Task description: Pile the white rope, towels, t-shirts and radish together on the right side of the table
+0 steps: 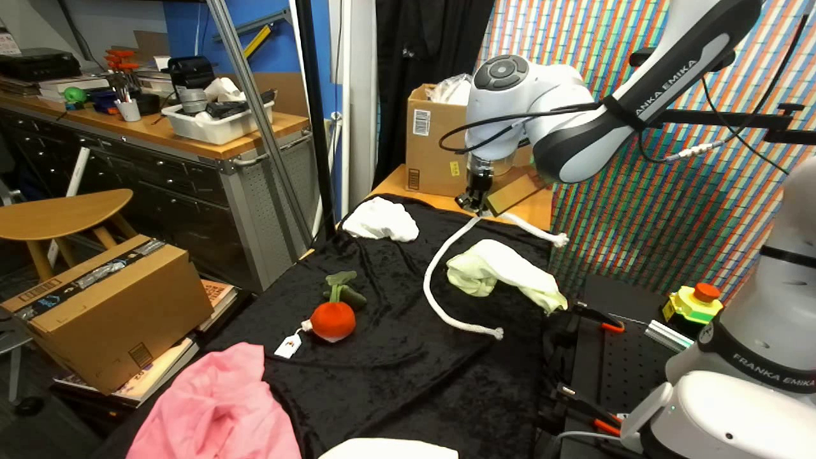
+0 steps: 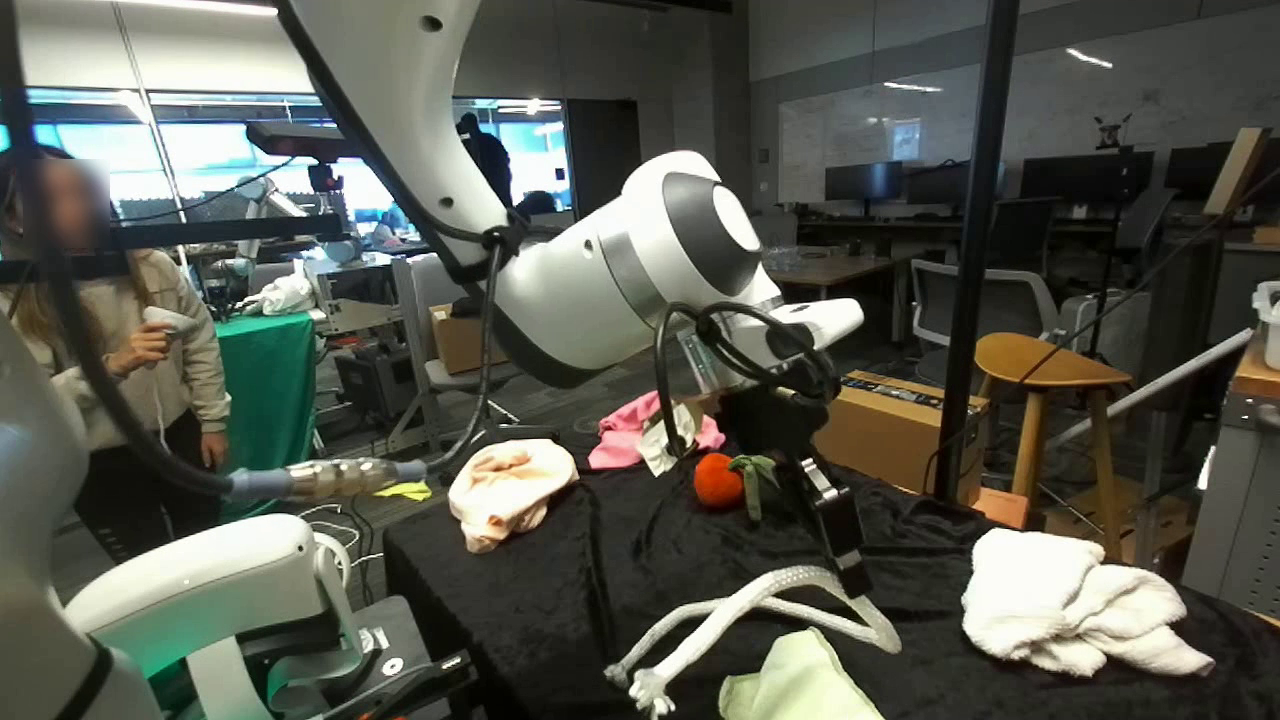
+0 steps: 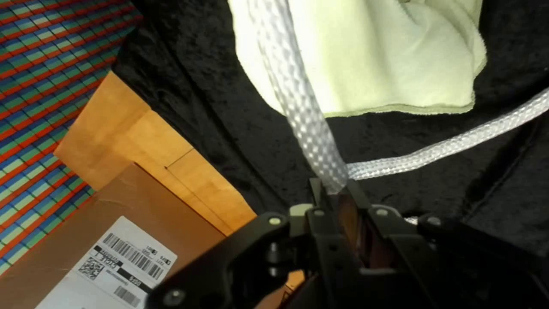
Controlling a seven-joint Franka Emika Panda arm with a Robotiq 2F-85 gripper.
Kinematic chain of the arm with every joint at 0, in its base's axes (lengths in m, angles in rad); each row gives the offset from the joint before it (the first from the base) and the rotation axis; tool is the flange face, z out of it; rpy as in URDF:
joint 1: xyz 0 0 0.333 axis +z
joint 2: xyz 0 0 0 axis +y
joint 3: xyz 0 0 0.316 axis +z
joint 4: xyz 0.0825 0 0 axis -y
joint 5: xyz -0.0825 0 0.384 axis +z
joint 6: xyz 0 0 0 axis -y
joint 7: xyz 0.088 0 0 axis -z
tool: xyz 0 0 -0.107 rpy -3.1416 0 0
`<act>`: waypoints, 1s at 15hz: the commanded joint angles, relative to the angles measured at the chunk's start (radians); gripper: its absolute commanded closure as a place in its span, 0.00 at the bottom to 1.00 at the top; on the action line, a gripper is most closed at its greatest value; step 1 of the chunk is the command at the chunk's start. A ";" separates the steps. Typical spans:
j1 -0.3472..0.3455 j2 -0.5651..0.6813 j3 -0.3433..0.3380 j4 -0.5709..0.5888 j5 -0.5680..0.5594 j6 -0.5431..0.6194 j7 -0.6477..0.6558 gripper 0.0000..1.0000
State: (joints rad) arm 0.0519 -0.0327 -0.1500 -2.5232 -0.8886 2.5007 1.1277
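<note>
While the white rope [image 3: 299, 98] is dangling: the pincer [image 3: 336, 189] is pinching a bend of it, just upper right of centre in an exterior view, both lengths trailing over the black tabletop [image 1: 414, 376].
Rope step: bringing this piece to a pile is probably being worked on, as the other items are lying scattered.
Next move: the job is likely calling for lowering the rope onto the chosen side, gathering its ends in, then letting go.
Pale green cloth [image 1: 503, 261]: it is lying lower right of centre, below the pincer in that frame; one rope length is crossing over it in the wrist view and could be catching there.
Radish [image 1: 333, 320]: it is resting lower left of centre, well apart from the rope.
White towel [image 1: 380, 220]: it is lying crumpled just left of centre, the pink cloth [image 1: 217, 408] bunching at lower left.
Cardboard box [image 1: 440, 146]: it is standing at upper centre, beyond the pincer, perhaps limiting a swing that way.
</note>
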 commanded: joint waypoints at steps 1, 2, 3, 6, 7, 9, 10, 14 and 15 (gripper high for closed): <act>-0.062 -0.064 0.039 -0.041 -0.021 -0.017 0.032 0.86; -0.073 -0.063 0.044 -0.043 -0.024 -0.014 0.037 0.86; -0.081 -0.058 0.049 -0.043 -0.021 -0.016 0.036 0.86; -0.093 -0.045 0.064 -0.049 -0.014 -0.021 0.036 0.81; -0.094 -0.041 0.067 -0.049 -0.004 -0.022 0.028 0.58; -0.092 -0.043 0.076 -0.053 0.009 -0.021 0.021 0.56; -0.089 -0.045 0.081 -0.054 0.014 -0.023 0.020 0.49; -0.080 -0.054 0.106 -0.049 0.045 -0.020 0.012 0.19; -0.080 -0.054 0.111 -0.043 0.045 -0.017 0.012 0.11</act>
State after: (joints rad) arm -0.0266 -0.0625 -0.0612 -2.5724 -0.8688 2.4902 1.1421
